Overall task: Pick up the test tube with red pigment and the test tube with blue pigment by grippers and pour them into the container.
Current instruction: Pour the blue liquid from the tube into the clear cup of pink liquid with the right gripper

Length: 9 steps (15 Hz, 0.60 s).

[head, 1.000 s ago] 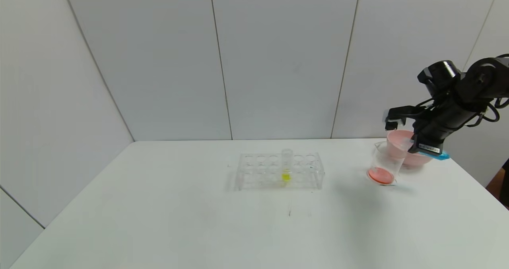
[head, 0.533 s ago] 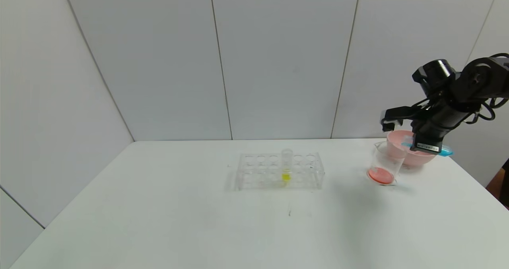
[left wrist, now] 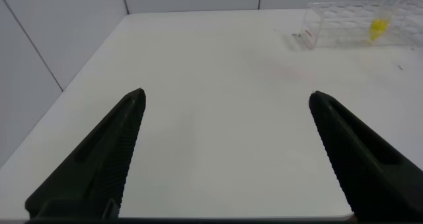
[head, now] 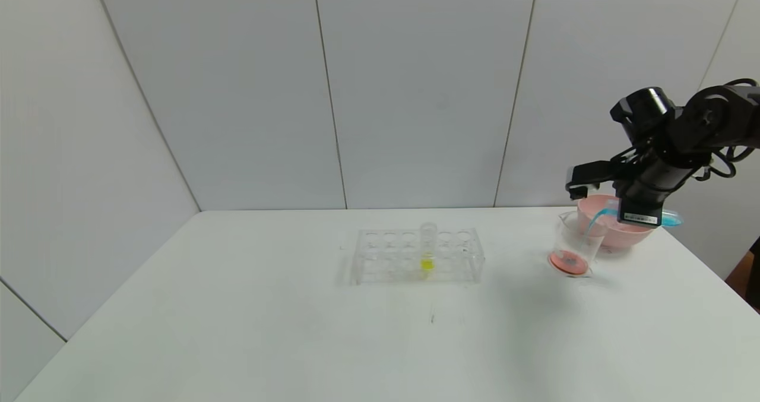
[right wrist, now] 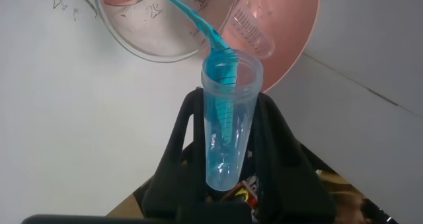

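My right gripper [head: 638,211] [right wrist: 228,97] is shut on the test tube with blue pigment [right wrist: 225,125], whose end also shows in the head view [head: 671,218]. The tube is tipped over the container [head: 573,246] [right wrist: 165,32], a clear beaker at the table's right. A thin blue stream runs from the tube's mouth into the beaker, which holds orange-red liquid at its bottom. The test tube with red pigment does not show as such; an empty clear tube [right wrist: 251,31] lies in the pink bowl. My left gripper [left wrist: 226,95] is open and empty over bare table, outside the head view.
A pink bowl [head: 620,234] [right wrist: 297,26] stands right behind the beaker. A clear tube rack [head: 415,255] [left wrist: 344,26] at the table's middle holds one tube of yellow liquid [head: 427,249] [left wrist: 379,27]. The table's right edge is close to the bowl.
The right gripper has risen a little and tipped the blue tube further. A blue stream now falls into the beaker, where none showed before.
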Available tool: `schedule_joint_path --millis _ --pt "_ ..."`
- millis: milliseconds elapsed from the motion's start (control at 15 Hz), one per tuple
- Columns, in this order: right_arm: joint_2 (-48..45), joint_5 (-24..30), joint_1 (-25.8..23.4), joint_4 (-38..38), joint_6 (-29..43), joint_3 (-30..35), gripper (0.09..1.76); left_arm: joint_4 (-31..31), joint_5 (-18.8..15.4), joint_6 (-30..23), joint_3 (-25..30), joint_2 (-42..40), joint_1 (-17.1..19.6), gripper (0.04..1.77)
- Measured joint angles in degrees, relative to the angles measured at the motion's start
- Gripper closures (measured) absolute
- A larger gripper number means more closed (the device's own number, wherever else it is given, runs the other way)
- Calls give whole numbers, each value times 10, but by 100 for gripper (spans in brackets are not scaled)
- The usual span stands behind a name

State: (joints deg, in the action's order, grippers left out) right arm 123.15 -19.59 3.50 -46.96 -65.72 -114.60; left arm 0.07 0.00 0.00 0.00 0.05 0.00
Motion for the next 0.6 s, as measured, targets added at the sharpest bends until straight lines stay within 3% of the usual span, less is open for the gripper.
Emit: schedule_joint_path --millis 400,600 --pt "4 -5 14 2 -18 0 136 0 0 0 0 0 0 5" --pt "4 -46 20 1 -42 0 136 0 0 0 0 0 0 5"
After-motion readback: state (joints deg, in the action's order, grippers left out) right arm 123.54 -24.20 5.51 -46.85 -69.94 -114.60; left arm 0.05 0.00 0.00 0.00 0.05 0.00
